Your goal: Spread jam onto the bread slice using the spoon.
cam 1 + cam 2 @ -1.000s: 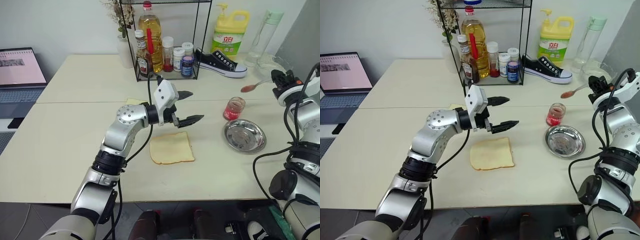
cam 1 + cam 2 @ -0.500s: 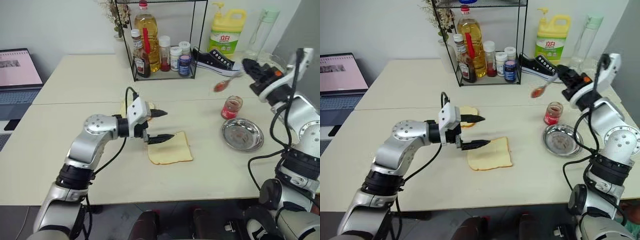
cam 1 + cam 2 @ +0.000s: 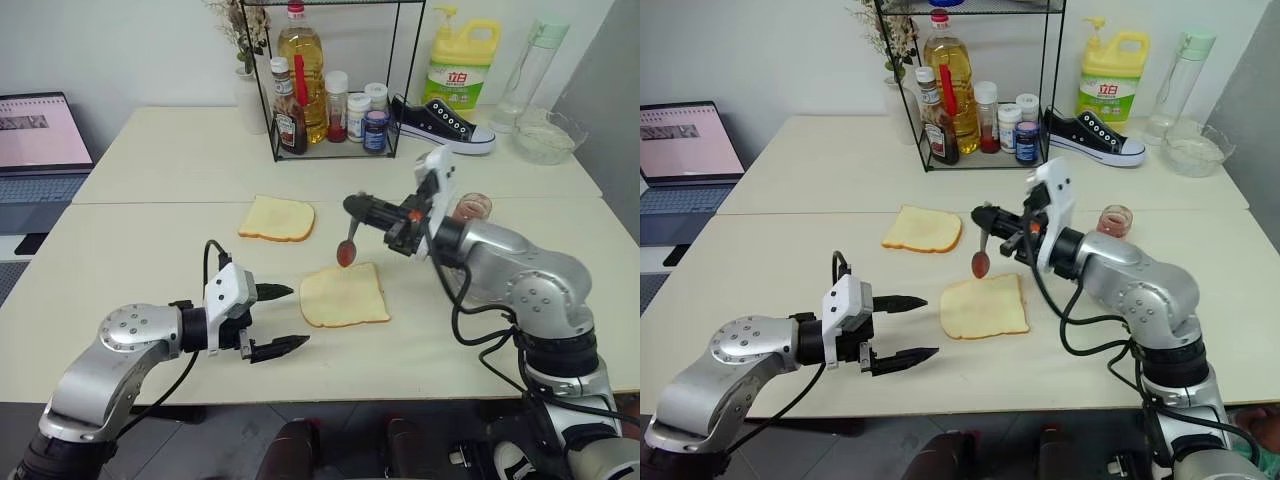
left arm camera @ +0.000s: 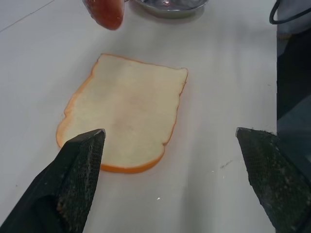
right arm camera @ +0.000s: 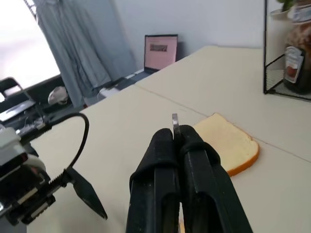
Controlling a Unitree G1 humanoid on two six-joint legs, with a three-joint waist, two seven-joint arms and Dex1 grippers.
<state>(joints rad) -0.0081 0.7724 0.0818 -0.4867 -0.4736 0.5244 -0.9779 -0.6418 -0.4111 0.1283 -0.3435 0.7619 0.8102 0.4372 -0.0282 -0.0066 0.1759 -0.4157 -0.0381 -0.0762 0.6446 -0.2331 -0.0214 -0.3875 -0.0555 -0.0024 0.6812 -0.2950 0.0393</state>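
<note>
Right gripper (image 3: 352, 207): fingers clamped on the spoon (image 3: 349, 240), its bowl carrying jam (image 3: 345, 256) just above the bread slice's far edge | bread slice (image 3: 343, 295): flat on the table (image 3: 130, 250) | left gripper (image 3: 283, 318): jaws wide, empty, beside the slice

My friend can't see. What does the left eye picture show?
The right gripper, jaws shut on a slim silver spoon heaped with red jam, hangs over a pale squarish bread slice on the cream table. The left gripper waits open beside it.
</note>
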